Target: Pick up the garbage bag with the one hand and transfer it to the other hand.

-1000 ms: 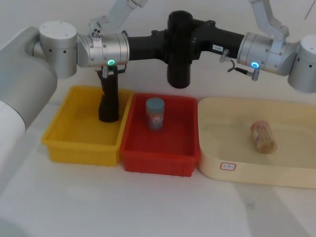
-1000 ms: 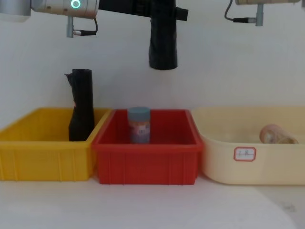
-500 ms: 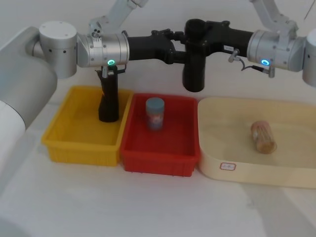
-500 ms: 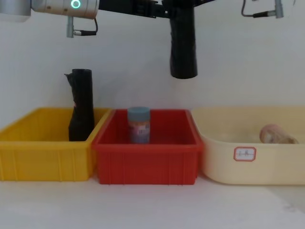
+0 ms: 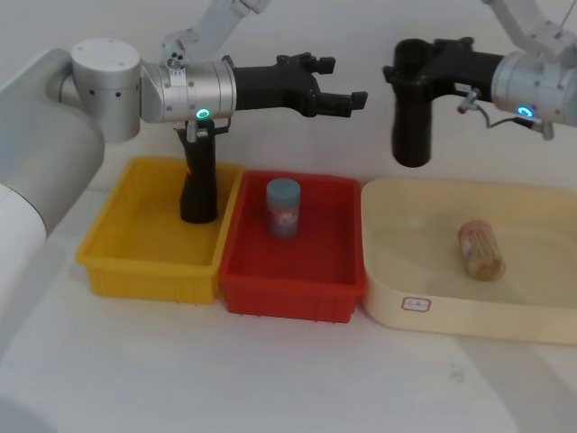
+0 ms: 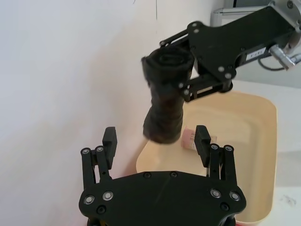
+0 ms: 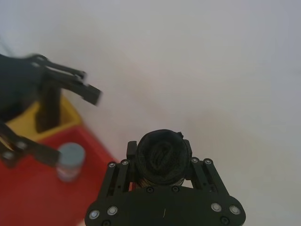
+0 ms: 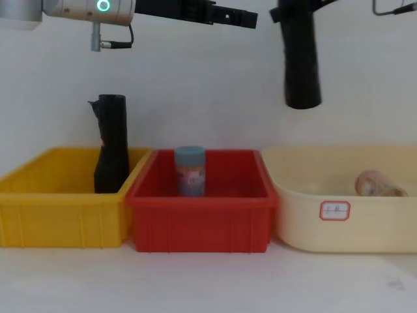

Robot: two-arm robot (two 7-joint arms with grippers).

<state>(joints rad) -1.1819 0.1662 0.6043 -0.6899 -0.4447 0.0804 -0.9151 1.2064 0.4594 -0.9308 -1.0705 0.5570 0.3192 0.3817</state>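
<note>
The garbage bag [image 5: 412, 108], a thick black roll, hangs upright in the air above the left part of the cream tray. My right gripper [image 5: 403, 72], the one with the blue ring, is shut on its upper end. In the chest view the garbage bag [image 8: 301, 62] hangs high, right of centre, and in the right wrist view its top end [image 7: 162, 157] sits between the fingers. My left gripper [image 5: 338, 83], with the greenish-teal ring, stands open and empty to the left of the bag, apart from it. Its spread fingers [image 6: 109, 139] frame the bag [image 6: 164, 101] farther off.
A yellow bin [image 5: 117, 257] holds a slimmer black roll [image 5: 198, 185] standing upright. The red bin [image 5: 288, 293] holds a blue-lidded can [image 5: 283, 207]. On the right, a cream tray [image 5: 424, 320] holds a brownish jar [image 5: 480, 250] lying on its side.
The left gripper has let go of the bag and stands open. The right gripper has carried the bag to the right, away from the left gripper.
</note>
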